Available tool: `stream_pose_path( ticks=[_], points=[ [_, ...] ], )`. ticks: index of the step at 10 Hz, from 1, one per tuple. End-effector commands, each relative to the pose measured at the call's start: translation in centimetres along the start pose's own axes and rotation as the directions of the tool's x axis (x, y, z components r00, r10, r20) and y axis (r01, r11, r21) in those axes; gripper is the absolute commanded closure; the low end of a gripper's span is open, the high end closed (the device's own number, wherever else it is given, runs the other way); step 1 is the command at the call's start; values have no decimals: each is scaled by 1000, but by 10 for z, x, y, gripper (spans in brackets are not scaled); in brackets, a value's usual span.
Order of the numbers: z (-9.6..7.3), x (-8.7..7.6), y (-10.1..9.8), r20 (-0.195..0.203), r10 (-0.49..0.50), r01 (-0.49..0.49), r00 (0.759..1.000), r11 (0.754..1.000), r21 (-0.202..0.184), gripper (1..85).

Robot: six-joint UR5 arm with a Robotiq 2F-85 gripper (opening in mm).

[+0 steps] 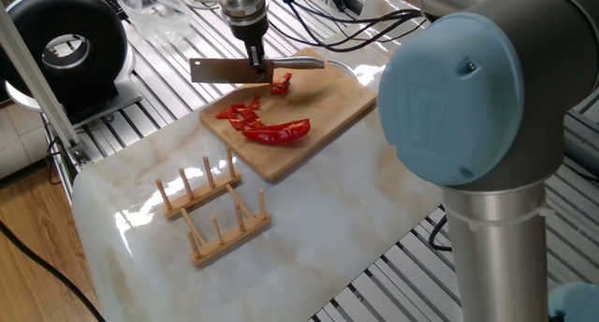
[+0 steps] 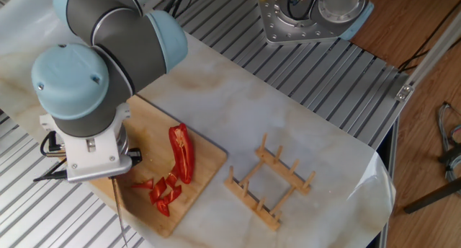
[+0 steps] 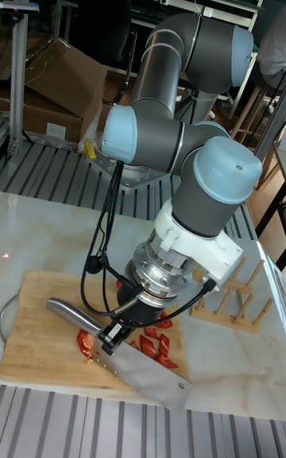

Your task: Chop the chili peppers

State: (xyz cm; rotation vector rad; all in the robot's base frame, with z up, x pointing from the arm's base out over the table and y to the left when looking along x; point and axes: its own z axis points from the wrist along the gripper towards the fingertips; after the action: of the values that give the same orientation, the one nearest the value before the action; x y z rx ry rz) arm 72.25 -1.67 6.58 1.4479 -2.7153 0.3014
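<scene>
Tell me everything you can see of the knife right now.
The knife is a broad rectangular steel cleaver with a rounded silvery metal handle. The gripper is shut on it where blade meets handle. It is held lifted above the wooden cutting board, blade on edge with the cutting edge downward, touching neither the board nor the red chili peppers. One small red chili piece lies just beside it. In the tall fixed view the blade slopes down toward the camera.

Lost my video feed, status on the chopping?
End effector shut on steel cleaver, blade above the wooden cutting board. Glossy red chili peppers: one long half whole, several cut bits. Wooden peg rack aside, not obstructing.
</scene>
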Motion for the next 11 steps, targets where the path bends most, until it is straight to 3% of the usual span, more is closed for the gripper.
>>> stream_pose_path(
  ticks=[1, 3, 6, 8, 11],
  points=[
    [1, 14, -9, 4, -19, 19, 1000, 1000, 21, 843],
    [5, 19, -9, 10, -24, 23, 1000, 999, 25, 843],
    [-15, 17, 6, 5, -10, 10, 1000, 1000, -22, 843],
    [-28, 17, 12, -2, -2, 2, 1000, 1000, -30, 843],
    [-30, -2, 32, 40, 61, -57, 997, 994, -98, 843]
  ],
)
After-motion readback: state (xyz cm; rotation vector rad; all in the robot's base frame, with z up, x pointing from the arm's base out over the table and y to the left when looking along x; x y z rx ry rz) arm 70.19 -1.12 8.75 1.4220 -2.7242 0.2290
